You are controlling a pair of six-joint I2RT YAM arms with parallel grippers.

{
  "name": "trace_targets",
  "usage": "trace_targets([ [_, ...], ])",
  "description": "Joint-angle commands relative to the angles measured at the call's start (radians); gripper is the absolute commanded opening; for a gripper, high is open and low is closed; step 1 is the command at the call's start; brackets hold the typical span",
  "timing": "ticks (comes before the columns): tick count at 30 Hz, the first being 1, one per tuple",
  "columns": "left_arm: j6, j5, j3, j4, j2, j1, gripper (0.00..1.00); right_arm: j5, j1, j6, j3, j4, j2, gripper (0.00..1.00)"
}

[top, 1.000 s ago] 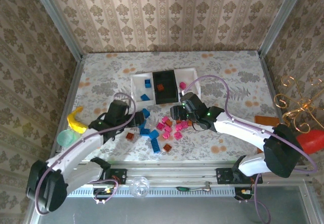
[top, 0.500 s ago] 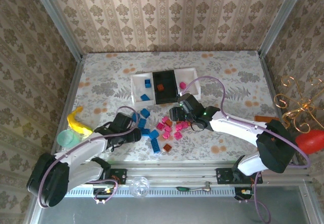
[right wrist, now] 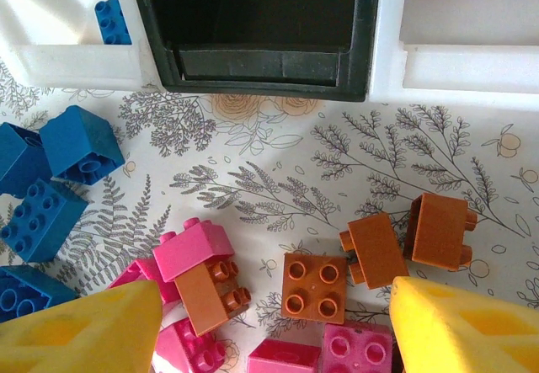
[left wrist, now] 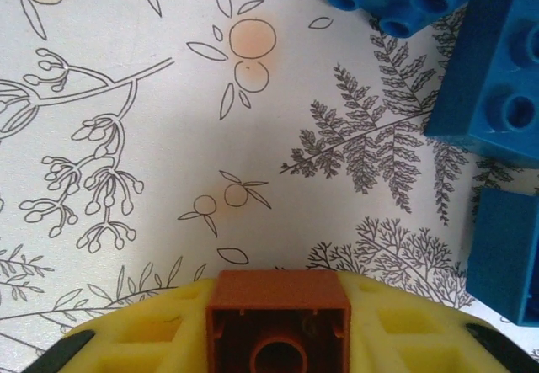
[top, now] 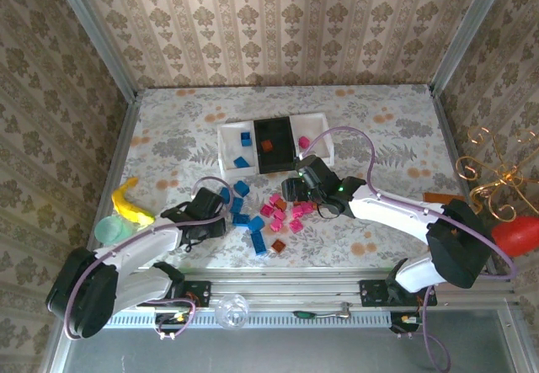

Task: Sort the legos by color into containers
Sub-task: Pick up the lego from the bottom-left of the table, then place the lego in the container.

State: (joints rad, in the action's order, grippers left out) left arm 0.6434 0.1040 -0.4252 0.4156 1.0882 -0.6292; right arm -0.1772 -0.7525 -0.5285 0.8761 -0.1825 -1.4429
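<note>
Two hands were over the loose bricks (top: 274, 217) on the desk (top: 379, 120). The left hand (top: 217, 223) was closed on one brown brick (left wrist: 278, 312), pinched between its yellow pads (left wrist: 396, 331) with the hollow underside showing. The brick sat low, on or just off the desk; I could not tell which. Blue bricks (left wrist: 497, 87) lay just beside it, untouched.

The right hand (right wrist: 278, 339) stood wide and held nothing, its jaws either side of a cluster of pink and brown pieces near the trays (top: 223, 150). The trays showed the scheme: blue in the left white one, brown in the black tray (right wrist: 261, 61), pink in the right.

In my judgement the held brick was bound for the black tray. The right hand was lined up to take one piece from the crowded cluster, where a neighbour could be caught.
</note>
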Motion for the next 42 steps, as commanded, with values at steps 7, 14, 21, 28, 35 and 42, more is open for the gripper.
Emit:
trace_targets([
  [7,-0.075,-0.093,-0.224,-0.047,0.044,-0.042,0.34,-0.041,0.005,-0.018,0.021,-0.012,0.004,0.73],
  [14,-0.163,-0.145,-0.579,-0.170,0.360,-0.040,0.34,-0.047,0.012,-0.036,0.012,-0.031,0.005,0.73],
  [21,-0.225,-0.164,-0.944,-0.156,0.722,0.015,0.34,-0.051,0.013,-0.048,-0.030,-0.060,0.034,0.73],
  [28,-0.233,-0.164,-1.168,-0.081,0.935,0.052,0.39,-0.045,0.013,-0.065,-0.073,-0.078,0.083,0.73],
  [35,-0.194,-0.209,-1.172,-0.122,0.862,0.055,0.70,-0.064,0.013,-0.073,-0.071,-0.095,0.081,0.73],
  [42,-0.137,-0.234,-0.914,-0.267,0.585,0.039,0.91,-0.105,0.121,-0.169,-0.088,-0.156,0.066,0.72],
])
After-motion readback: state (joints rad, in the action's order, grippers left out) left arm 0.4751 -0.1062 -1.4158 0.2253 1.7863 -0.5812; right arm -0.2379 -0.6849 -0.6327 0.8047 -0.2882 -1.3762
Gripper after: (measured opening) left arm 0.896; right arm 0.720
